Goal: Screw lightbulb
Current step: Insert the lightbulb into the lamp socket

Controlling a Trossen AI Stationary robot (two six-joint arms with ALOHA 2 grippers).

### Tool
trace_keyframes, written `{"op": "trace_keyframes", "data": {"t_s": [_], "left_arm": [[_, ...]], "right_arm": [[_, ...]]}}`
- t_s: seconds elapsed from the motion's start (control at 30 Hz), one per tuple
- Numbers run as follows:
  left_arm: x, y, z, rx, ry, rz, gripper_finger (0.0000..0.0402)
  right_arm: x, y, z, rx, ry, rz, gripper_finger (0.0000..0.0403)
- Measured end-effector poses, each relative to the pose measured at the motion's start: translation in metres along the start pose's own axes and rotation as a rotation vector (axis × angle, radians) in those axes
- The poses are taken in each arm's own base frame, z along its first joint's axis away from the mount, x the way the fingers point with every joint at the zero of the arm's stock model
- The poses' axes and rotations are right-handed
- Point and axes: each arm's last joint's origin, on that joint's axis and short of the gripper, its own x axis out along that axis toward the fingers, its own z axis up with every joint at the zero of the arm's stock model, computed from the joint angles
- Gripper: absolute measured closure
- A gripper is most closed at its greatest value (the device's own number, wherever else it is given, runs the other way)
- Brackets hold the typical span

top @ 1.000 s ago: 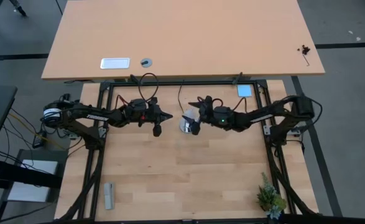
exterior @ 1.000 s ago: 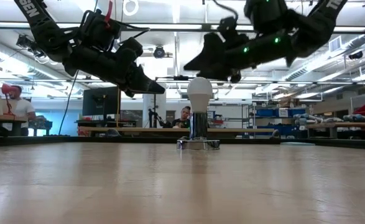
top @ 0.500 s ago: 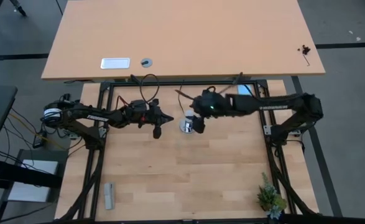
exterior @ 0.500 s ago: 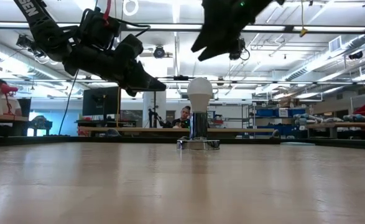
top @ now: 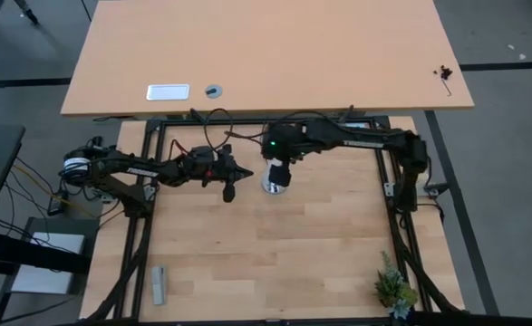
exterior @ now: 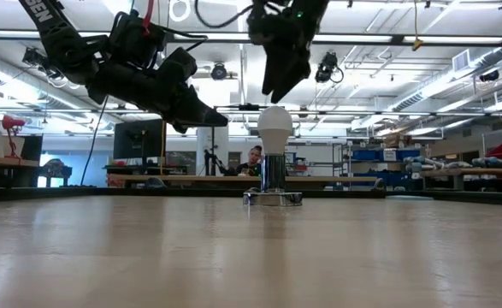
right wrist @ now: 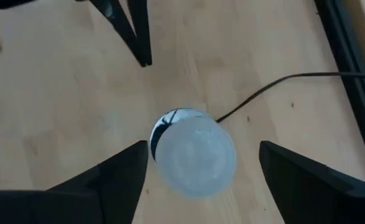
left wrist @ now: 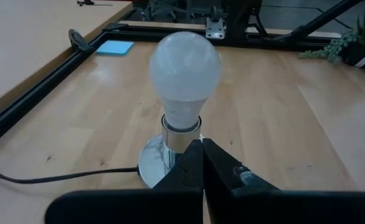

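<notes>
You have one lightbulb, upright in one silver socket mid-surface, open wood all around. Left gripper hangs beside it, jaws closed. Right gripper hovers directly above, jaws wide.

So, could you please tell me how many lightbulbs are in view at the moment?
1. The lightbulb stands upright in the silver socket base near the middle of the table, directly below the right end effector. No other shows.

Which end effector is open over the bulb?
The right end effector, fingers spread wide directly above the lightbulb. The left end effector is shut, beside the bulb at the height of its round top.
</notes>
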Motion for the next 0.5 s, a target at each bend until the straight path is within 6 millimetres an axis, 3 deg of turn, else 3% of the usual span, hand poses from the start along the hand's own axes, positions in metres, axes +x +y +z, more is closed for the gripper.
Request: {"op": "trace_keyframes", "data": {"t_s": [0.27,0.5], "left_arm": [[0.0,0.0,-0.001,-0.001,0.01,0.002,0.0401],[0.0,0.0,-0.002,0.012,0.018,0.008,0.0401]], "right_arm": [[0.019,-0.007,0.005,-0.043,0.129,-0.008,0.0066],[0.024,-0.013,0.004,-0.027,0.161,0.046,0.009]]}}
